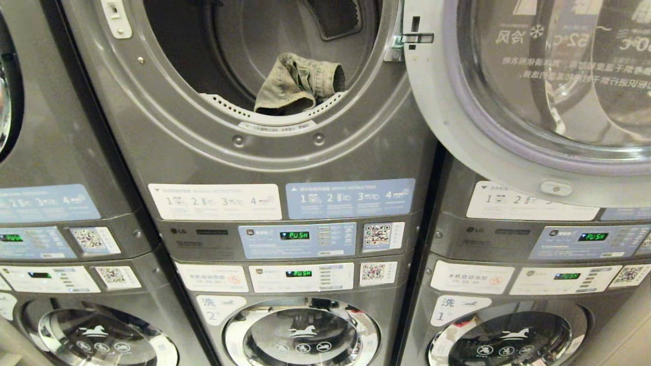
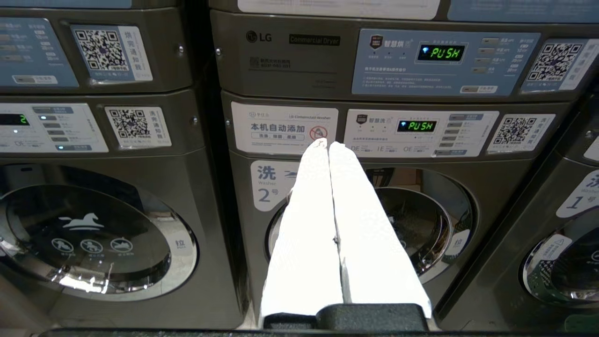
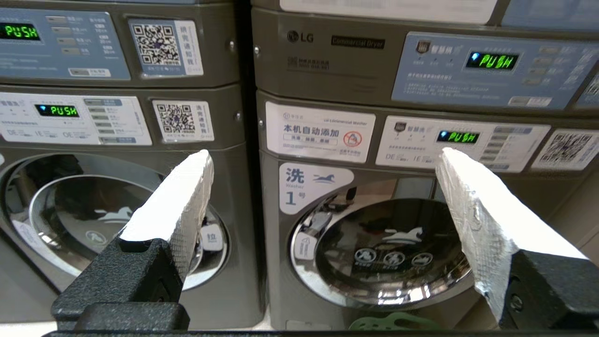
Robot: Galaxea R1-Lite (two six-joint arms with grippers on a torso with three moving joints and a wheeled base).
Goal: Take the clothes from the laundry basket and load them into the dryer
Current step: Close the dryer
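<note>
Inside the upper drum of the middle dryer [image 1: 254,66], an olive-green garment [image 1: 297,84] lies crumpled at the front lip, resting on the perforated rim just behind the door opening. It sits low and forward, which suggests it was dropped just past the threshold rather than pushed deep; a push further back may be advisable so that it does not foul the door seal.

The dryer door [image 1: 529,101] stands swung fully to the right on its hinge, covering the upper part of the neighbouring machine and leaving the opening unobstructed for loading.

Neither arm appears in the head view. The left gripper [image 2: 327,145] is clenched, its two white padded fingers [image 2: 309,224] pressed together with nothing between them; it points level at the washer marked 2 [image 2: 374,224] beneath the dryer, a parked posture. The right gripper [image 3: 323,159] is released, jaws spread wide and empty, and faces the washer marked 1 [image 3: 388,252]. Open jaws suit an arm readied for the next pick.

A green openwork edge [image 3: 393,322] shows at the floor below that washer; it may be the laundry basket, but too little is visible to confirm. Judged from this, one garment is loaded and the next step would be reaching down for another.
</note>
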